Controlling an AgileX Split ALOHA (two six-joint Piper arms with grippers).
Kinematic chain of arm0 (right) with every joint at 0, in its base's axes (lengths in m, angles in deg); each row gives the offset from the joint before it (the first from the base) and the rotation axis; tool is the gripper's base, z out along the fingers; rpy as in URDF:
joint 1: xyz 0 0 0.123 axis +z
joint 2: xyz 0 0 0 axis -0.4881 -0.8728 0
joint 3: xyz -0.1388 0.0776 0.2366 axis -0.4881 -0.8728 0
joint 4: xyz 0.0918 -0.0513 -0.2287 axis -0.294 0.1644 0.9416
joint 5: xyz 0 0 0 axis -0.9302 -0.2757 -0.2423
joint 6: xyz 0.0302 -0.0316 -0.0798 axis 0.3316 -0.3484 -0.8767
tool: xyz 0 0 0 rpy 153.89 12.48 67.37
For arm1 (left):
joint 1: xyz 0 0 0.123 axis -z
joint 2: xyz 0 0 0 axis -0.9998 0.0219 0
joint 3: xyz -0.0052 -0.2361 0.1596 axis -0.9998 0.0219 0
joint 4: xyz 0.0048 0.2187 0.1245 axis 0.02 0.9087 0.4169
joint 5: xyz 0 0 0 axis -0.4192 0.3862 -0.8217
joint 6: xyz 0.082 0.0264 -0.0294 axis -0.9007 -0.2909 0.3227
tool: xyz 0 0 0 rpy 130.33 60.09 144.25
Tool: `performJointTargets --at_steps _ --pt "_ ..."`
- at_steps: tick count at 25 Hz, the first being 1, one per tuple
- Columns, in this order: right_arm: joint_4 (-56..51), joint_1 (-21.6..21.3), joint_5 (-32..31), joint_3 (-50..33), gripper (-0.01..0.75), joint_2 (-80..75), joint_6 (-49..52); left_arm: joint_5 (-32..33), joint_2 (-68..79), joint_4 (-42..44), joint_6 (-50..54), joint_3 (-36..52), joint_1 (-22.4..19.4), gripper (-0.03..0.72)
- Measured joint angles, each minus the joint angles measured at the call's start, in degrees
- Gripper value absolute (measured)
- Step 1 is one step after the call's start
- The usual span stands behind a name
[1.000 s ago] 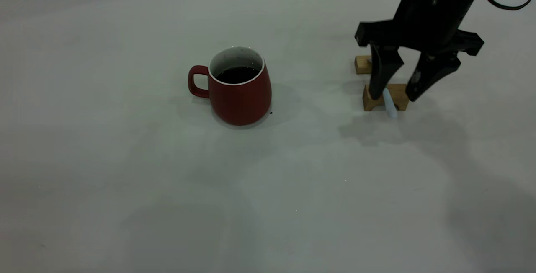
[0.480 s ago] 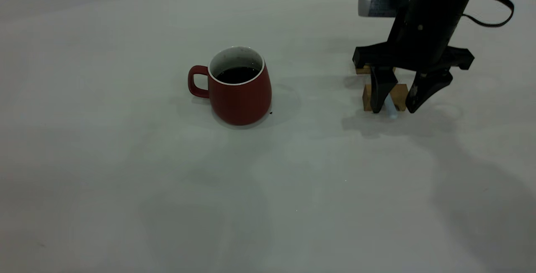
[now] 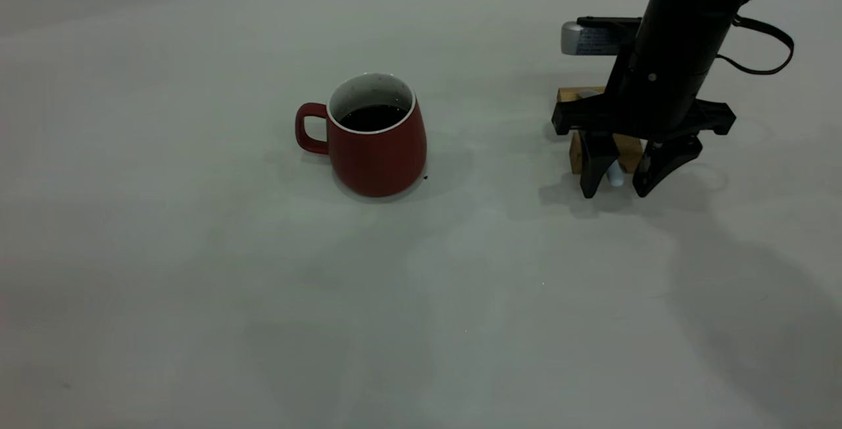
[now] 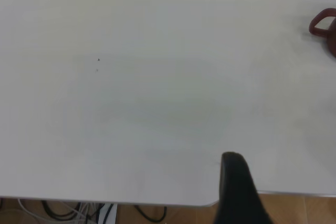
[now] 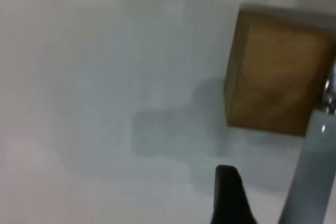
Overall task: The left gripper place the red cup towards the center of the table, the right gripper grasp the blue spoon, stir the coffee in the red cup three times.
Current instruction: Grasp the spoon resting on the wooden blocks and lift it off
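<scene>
The red cup (image 3: 376, 146) stands upright near the middle of the table (image 3: 197, 284), handle pointing left, with dark coffee (image 3: 371, 117) inside. Its handle (image 4: 321, 24) shows at the edge of the left wrist view. The blue spoon (image 3: 616, 176) lies across a wooden block (image 3: 628, 149) at the right, its pale handle end sticking out toward the front. My right gripper (image 3: 615, 192) is open, low over the table, one finger on each side of that handle without touching it. The right wrist view shows one finger (image 5: 228, 195) beside the spoon handle (image 5: 310, 177). My left gripper (image 4: 236, 184) hangs over the table's edge, far from the cup.
A second wooden block (image 3: 571, 95) sits behind the first, partly hidden by the right arm. In the right wrist view a block (image 5: 278, 77) lies close under the camera. A brown floor and cables (image 4: 79, 211) show past the table edge.
The right gripper has come down from above the blocks until its fingertips nearly reach the table on either side of the spoon handle. The cup has not moved.
</scene>
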Motion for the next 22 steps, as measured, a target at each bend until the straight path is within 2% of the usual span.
performJointTargets --at_steps 2,5,9,18,22 --pt "0.00 0.00 0.39 0.00 0.478 0.00 0.13 0.00 0.00 0.00 0.00 0.00 0.00 0.519" --pt "0.00 0.00 0.28 0.00 0.357 0.00 0.13 0.00 0.00 0.00 0.00 0.00 0.00 0.519" --pt "0.00 0.00 -0.69 0.00 0.133 0.00 0.13 0.00 0.00 0.00 0.00 0.00 0.00 0.519" --pt "-0.05 0.00 -5.02 0.00 0.128 5.93 0.17 0.00 0.00 0.00 0.00 0.00 0.00 0.519" --pt "-10.20 0.23 -11.96 0.00 0.128 11.46 0.10 0.00 0.00 0.00 0.00 0.00 0.00 0.519"
